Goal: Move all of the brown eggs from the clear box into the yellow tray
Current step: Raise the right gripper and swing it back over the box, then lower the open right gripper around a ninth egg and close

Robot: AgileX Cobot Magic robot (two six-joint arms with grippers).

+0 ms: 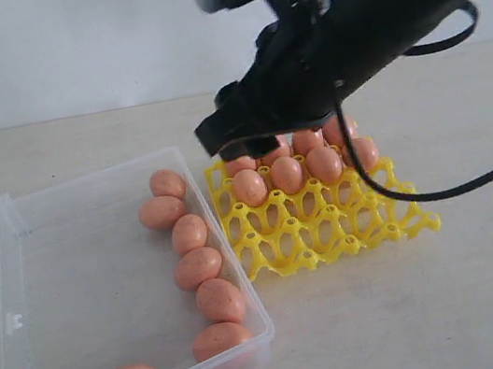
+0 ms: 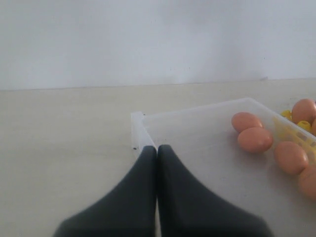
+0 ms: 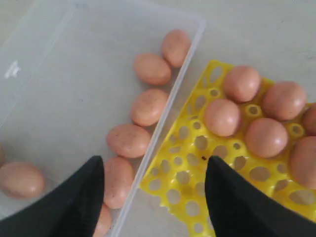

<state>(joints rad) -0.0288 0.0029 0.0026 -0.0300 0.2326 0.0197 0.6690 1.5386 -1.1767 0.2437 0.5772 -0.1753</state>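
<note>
Several brown eggs [image 1: 198,268] lie in the clear box [image 1: 76,184], most in a line along the wall nearest the yellow tray [image 1: 311,230], two at its front left. More brown eggs [image 1: 286,174] fill the tray's back rows. My right gripper [image 3: 154,160] hangs open and empty above the seam between the box wall [image 3: 170,108] and the tray's corner [image 3: 183,163]. One finger is over the eggs in the box [image 3: 128,140], the other over the tray's empty cups. My left gripper [image 2: 157,148] is shut and empty, beside a corner of the box [image 2: 140,126].
The right arm [image 1: 343,26] reaches in from the upper right over the back of the tray, with a black cable [image 1: 437,194] looping down beside it. The beige tabletop [image 1: 437,304] runs bare in front of and to the right of the tray.
</note>
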